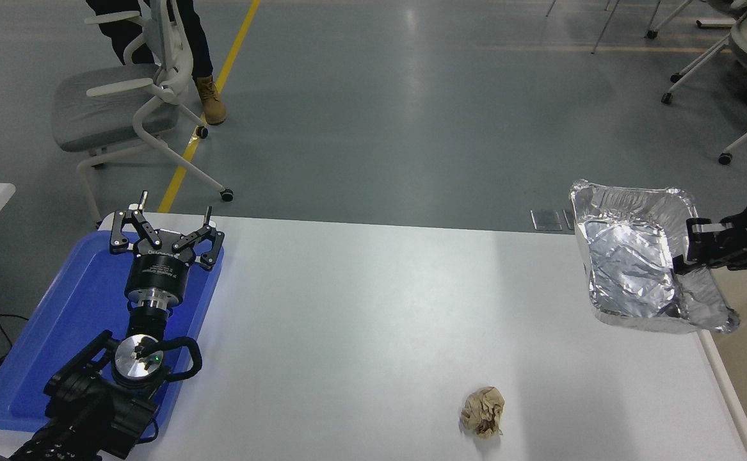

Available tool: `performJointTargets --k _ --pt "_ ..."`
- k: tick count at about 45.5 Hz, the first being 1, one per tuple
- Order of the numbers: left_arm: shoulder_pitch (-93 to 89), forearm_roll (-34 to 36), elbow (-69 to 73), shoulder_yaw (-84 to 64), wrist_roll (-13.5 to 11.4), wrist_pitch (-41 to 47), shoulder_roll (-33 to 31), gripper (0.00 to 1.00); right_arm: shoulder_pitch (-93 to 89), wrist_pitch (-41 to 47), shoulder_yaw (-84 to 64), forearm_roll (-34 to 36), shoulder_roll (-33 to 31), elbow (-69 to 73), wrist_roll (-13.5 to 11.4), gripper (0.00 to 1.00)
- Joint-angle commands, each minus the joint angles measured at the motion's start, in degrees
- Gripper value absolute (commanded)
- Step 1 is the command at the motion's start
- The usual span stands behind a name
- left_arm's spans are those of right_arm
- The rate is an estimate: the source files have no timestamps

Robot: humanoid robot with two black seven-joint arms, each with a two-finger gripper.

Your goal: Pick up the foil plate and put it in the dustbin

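Head view shows my right gripper [685, 251] clamped on the foil plate's [635, 256] thin rim, apparently over the table edge beside the dustbin [728, 390]; crumpling foil could slip free early.

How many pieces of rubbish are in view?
2. The foil plate hangs tilted in the right gripper at the table's right edge; the crumpled tan paper ball lies on the table's near side.

Left hand [167, 221] parked lower left, fingers spread, right hand [685, 256] reaching in from right edge, fingers clamped
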Motion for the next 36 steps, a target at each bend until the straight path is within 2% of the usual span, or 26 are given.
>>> performJointTargets --k 1,13,16,20,28,32,36 --pt "0.0 0.0 0.0 0.0 0.0 0.04 0.0 1.0 0.39 0.87 -0.13 -5.24 -2.43 -1.12 0.15 0.0" --pt "0.0 0.0 0.0 0.0 0.0 0.04 0.0 1.0 -5.49 2.54 0.58 -12.09 -6.83 -13.59 1.73 0.0" --pt "0.0 0.0 0.0 0.0 0.0 0.04 0.0 1.0 -8.65 2.54 0.58 -14.55 -6.92 -18.24 4.8 0.0" --pt "0.0 0.0 0.0 0.0 -0.09 0.04 0.0 1.0 -14.8 2.1 0.58 -17.54 -6.56 -25.36 10.42 0.0" --pt "0.0 0.0 0.0 0.0 -0.09 0.04 0.0 1.0 -26.66 1.4 0.58 -17.81 -6.13 -41.53 18.69 0.0" --pt "0.0 0.0 0.0 0.0 0.0 -0.05 0.0 1.0 -33.61 0.43 1.63 -17.2 -4.46 -48.65 21.94 0.0" --pt "0.0 0.0 0.0 0.0 0.0 0.04 0.0 1.0 -40.46 -0.88 3.47 -16.41 -2.96 -55.25 23.18 0.0"
